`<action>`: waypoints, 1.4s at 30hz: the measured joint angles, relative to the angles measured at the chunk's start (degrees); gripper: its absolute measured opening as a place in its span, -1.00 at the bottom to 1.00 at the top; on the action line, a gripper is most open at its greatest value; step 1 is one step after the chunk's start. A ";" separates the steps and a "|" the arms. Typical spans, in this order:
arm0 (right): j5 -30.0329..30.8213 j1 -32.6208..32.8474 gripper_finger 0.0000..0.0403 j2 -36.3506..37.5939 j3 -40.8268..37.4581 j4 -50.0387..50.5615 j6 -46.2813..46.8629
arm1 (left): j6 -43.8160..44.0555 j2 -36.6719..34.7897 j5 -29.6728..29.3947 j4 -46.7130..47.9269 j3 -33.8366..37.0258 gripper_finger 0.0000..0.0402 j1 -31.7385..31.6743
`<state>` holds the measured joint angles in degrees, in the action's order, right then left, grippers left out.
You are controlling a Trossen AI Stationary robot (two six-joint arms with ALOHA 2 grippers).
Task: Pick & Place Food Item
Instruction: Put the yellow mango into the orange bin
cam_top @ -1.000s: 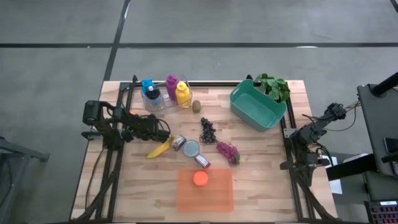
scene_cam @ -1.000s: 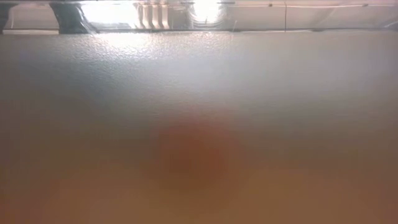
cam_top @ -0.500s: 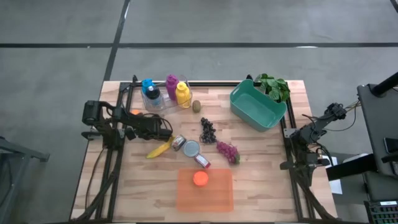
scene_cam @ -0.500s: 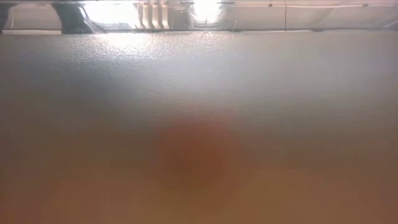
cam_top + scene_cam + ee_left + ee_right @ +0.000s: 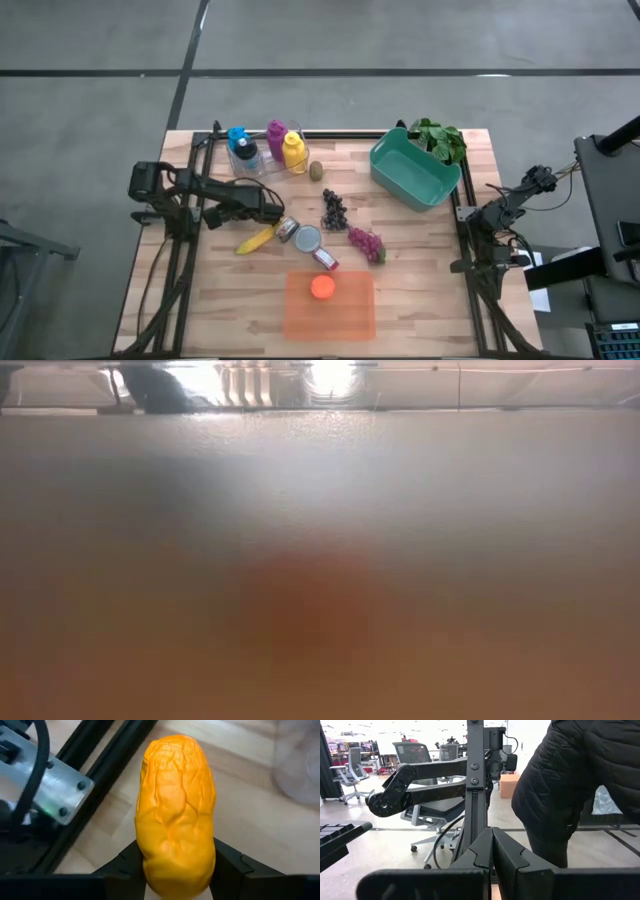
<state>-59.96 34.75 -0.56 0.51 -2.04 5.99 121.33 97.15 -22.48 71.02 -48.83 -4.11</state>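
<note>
In the left wrist view my left gripper [image 5: 175,875] is shut on an orange, wrinkled, oblong food item [image 5: 175,795]. Behind the item I see wood table top, black frame rails and a metal bracket. In the high view my left arm [image 5: 235,203] lies over the table's left part, between the frame rail and a banana [image 5: 257,238]; the orange item is hidden there. My right arm [image 5: 500,210] waits at the table's right edge. Its gripper [image 5: 492,847] is shut and touches nothing. My left gripper pinches the orange item's end nearest the camera [image 5: 175,865] between its two fingers, one finger [image 5: 129,862] on each side. The item sticks out forward along the fingers. Whether its far end rests on the table, I cannot tell.
An orange tray [image 5: 350,318] near the near edge holds a round orange-red item [image 5: 322,287] and blocks the low view. Mid-table lie cans [image 5: 308,238], dark grapes [image 5: 334,208], red grapes [image 5: 367,243] and a kiwi [image 5: 316,170]. A bottle holder [image 5: 262,150], teal bin [image 5: 414,172] and greens [image 5: 440,138] stand far.
My left arm has shifted a little toward the table's right. In the low view its dark shape has slid rightward along the top of the picture. The objects on the table have stayed where they were.
</note>
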 joint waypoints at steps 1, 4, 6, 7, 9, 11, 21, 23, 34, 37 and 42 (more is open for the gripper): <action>0.00 0.01 -0.96 0.00 0.01 0.02 -0.01 | -1.34 -0.28 0.54 0.29 -0.86 -0.23 0.22; 0.00 -0.01 -0.96 0.00 0.02 0.02 0.01 | -6.46 -1.34 3.68 0.53 -3.40 -0.23 0.47; 0.00 0.01 -0.96 0.00 0.01 0.00 0.00 | -8.80 -2.00 6.94 0.86 -5.21 -0.23 0.66; 0.00 0.01 -0.96 0.00 0.00 0.00 0.01 | -9.65 -2.35 9.00 1.23 -6.07 -0.23 0.82; 0.00 -0.01 -0.96 0.00 0.01 0.01 -0.01 | -11.19 -2.75 12.97 2.81 -8.12 -0.23 1.13; 0.00 -0.01 -0.96 0.00 0.00 0.00 -0.01 | -12.86 -3.16 16.73 4.49 -10.57 -0.23 1.40; 0.00 -0.01 -0.96 0.00 0.01 0.01 0.00 | -20.67 -5.82 22.14 9.32 -27.24 -0.23 4.66; 0.00 0.00 -0.96 0.00 0.02 0.02 0.01 | -20.43 -6.33 19.66 8.27 -30.27 -0.23 6.09; 0.00 -0.01 -0.96 0.00 0.01 0.02 0.01 | -37.53 -6.63 3.53 -0.09 -37.15 -0.23 11.10; 0.00 0.00 -0.96 0.00 0.00 0.02 0.00 | -49.35 -6.63 4.92 -3.42 -37.15 -0.23 11.18; 0.01 0.00 -0.96 0.00 0.01 0.01 0.00 | -64.63 -6.63 9.68 -8.03 -37.15 -0.23 12.58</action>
<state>-59.96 34.75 -0.56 0.52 -2.03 5.99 56.70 90.52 -12.80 62.99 -85.97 8.47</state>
